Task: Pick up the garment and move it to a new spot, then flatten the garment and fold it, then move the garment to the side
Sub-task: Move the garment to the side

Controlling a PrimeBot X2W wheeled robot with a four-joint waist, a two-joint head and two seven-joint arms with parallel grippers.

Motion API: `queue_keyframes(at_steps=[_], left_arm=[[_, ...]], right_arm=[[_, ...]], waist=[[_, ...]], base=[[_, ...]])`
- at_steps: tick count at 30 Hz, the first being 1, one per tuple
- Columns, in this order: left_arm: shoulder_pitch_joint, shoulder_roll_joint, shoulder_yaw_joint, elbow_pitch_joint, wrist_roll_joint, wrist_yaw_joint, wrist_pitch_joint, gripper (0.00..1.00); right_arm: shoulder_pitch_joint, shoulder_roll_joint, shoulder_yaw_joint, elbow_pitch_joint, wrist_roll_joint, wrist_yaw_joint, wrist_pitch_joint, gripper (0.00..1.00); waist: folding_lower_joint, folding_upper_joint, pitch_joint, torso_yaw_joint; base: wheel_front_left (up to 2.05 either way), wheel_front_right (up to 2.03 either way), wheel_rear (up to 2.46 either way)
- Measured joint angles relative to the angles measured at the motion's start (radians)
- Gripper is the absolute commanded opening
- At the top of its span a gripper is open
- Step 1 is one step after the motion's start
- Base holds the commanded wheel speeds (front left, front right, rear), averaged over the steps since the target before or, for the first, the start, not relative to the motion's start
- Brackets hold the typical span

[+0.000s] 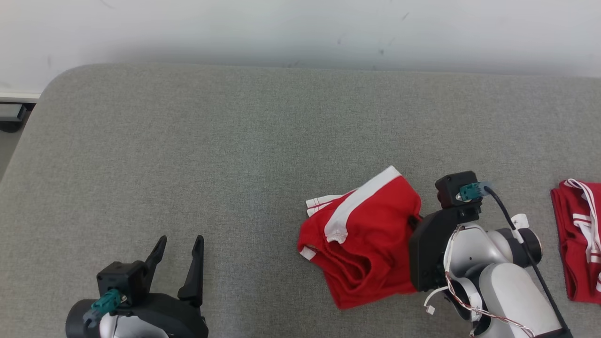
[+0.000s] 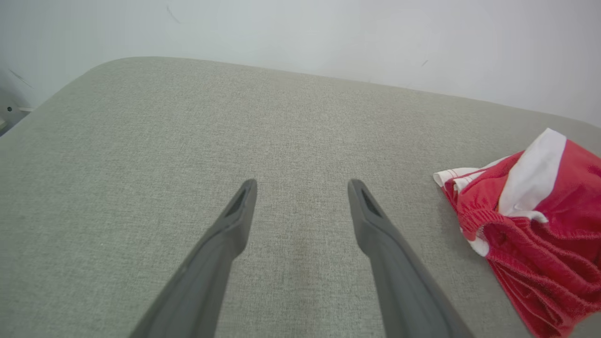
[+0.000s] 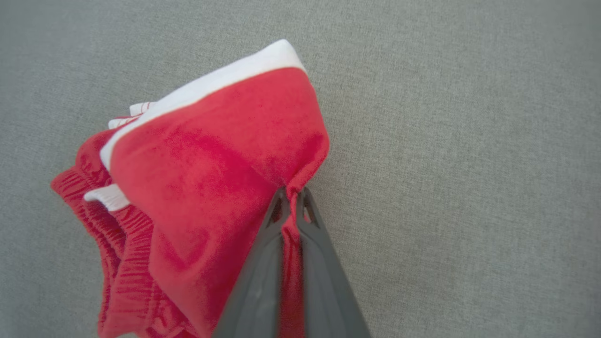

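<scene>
Grey padded surface point(image 1: 235, 141): carries the red garment point(image 1: 366, 234), crumpled, right of centre. A second red piece point(image 1: 580, 234) lies well apart at the right edge. Right gripper point(image 3: 292, 195): clamped on a thin fold at the garment's right edge. Left gripper point(image 2: 303, 185): fingers apart, holding nothing (well left of the garment). Recommendation: the pinch looks slight, so lift slowly and see the whole bundle clear before carrying.

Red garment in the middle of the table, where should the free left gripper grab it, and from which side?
I'd take the ribbed waistband on the left edge of the garment, coming in low from the left with the open left gripper. That edge is bunched, raised and nearest; the right gripper is shut on the opposite edge.
</scene>
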Motion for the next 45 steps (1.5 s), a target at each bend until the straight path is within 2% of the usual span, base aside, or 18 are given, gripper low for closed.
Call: queue_keyframes(at_steps=[8,15,22,30,45], left_arm=[[-0.004,-0.021,-0.005,0.01,-0.007,0.0,-0.009,1.0],[-0.003,-0.019,0.003,0.031,-0.01,0.0,-0.019,1.0],[0.014,-0.013,0.009,0.03,-0.01,0.001,-0.027,1.0],[0.016,-0.009,0.004,0.029,-0.01,0.001,-0.027,1.0],[0.011,0.003,-0.02,0.017,-0.008,-0.01,-0.017,1.0]], right_arm=[[0.026,-0.021,-0.015,-0.111,-0.003,0.0,-0.005,0.0],[0.116,-0.037,-0.16,-0.168,0.021,-0.002,0.003,0.0],[0.175,-0.02,-0.25,-0.255,0.031,-0.002,0.009,0.0],[0.181,-0.011,-0.33,-0.252,0.022,-0.002,0.041,0.0],[0.075,-0.167,-0.403,-0.159,-0.012,-0.001,0.127,0.0]], waist=[[-0.0001,0.0,-0.011,-0.001],[-0.0001,0.0,-0.028,0.004],[-0.0001,0.0,-0.045,-0.014],[-0.0001,0.0,-0.052,-0.044],[0.0001,0.0,-0.026,-0.061]], base=[[0.0,0.0,0.0],[0.0,0.0,0.0],[0.0,0.0,0.0],[0.0,0.0,0.0],[0.0,0.0,0.0]])
